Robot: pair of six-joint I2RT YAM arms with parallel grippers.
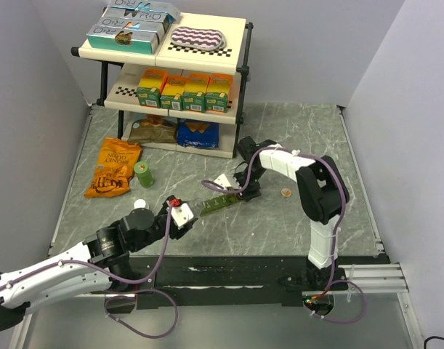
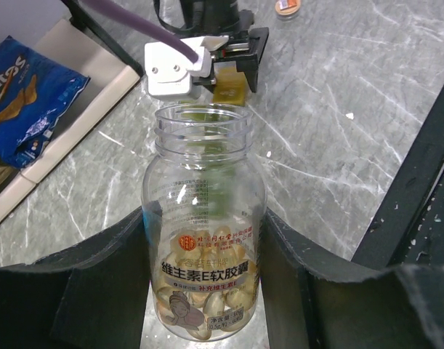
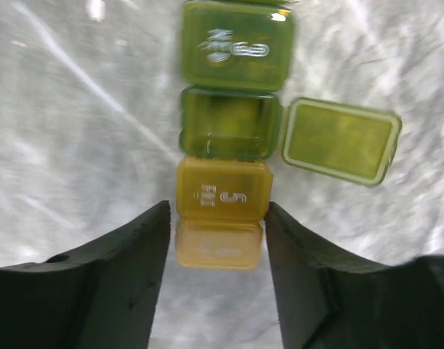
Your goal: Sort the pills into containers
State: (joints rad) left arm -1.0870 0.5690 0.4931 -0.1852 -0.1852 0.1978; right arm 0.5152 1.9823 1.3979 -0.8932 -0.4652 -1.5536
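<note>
Containers (image 1: 220, 202) lie mid-tabletop, one end hidden beneath the right hand (image 1: 245, 190). From the left wrist, the left hand (image 2: 205, 218) pinches an uncapped clear bottle (image 2: 203, 254), the strip blurred behind its glass. From the right wrist, the right hand (image 3: 218, 240) is spread astride the yellow end; one lid (image 3: 341, 138) is open, and the strip is cropped above.

Top view looks down from behind, wrist views close, all share containers (image 3: 225, 196)
</note>
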